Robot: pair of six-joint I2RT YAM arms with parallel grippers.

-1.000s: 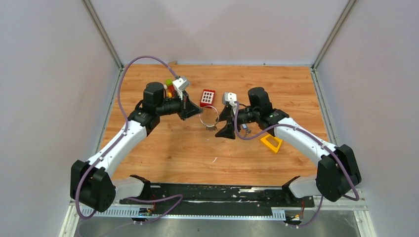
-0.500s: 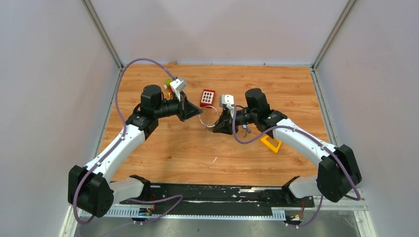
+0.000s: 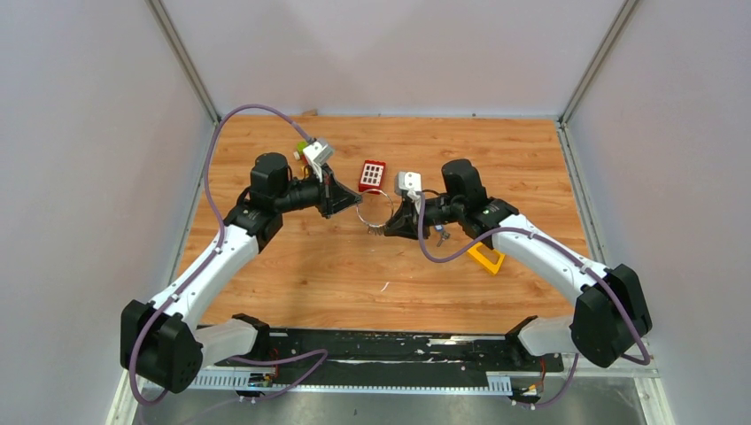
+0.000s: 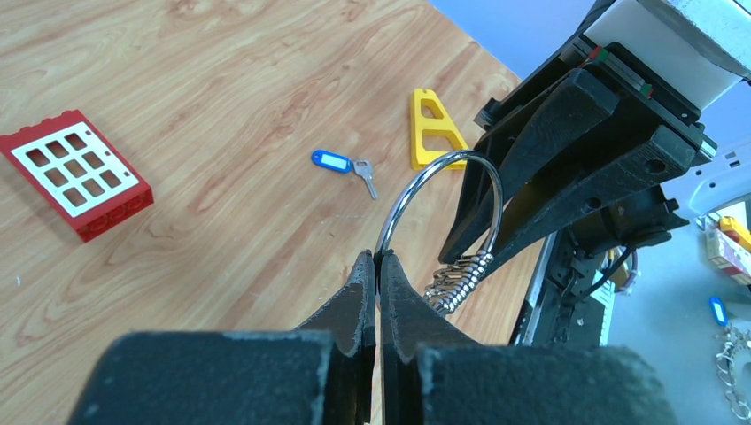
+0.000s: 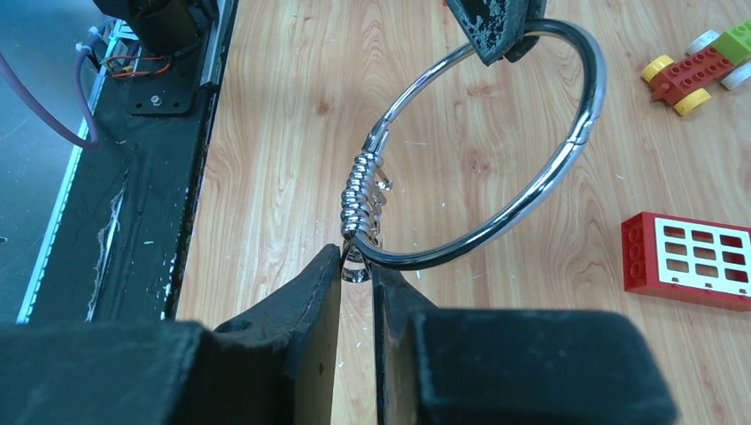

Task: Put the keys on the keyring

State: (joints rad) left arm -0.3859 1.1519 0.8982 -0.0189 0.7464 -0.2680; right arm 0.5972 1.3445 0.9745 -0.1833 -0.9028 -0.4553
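Observation:
The keyring (image 3: 375, 209), a thin silver wire ring, hangs in the air between my two arms. My left gripper (image 4: 378, 257) is shut on its rim (image 4: 414, 183), fingertips pressed together on the wire. My right gripper (image 5: 357, 257) is closed on the ring's lower edge (image 5: 599, 88), just under a stack of small silver loops (image 5: 357, 190) threaded on the wire. One of the keys (image 4: 366, 175), silver with a blue tag (image 4: 332, 160), lies flat on the wood beyond the ring in the left wrist view.
A red windowed brick (image 3: 373, 173) lies just behind the ring. A yellow triangular block (image 3: 486, 257) sits under my right forearm. A small toy car of coloured bricks (image 5: 695, 71) rests by my left wrist. The black base rail (image 3: 390, 345) runs along the near edge.
My right gripper has stayed in place at the ring and its jaws have closed from wide open onto the ring's lower edge. The left gripper has kept its hold, shifting slightly.

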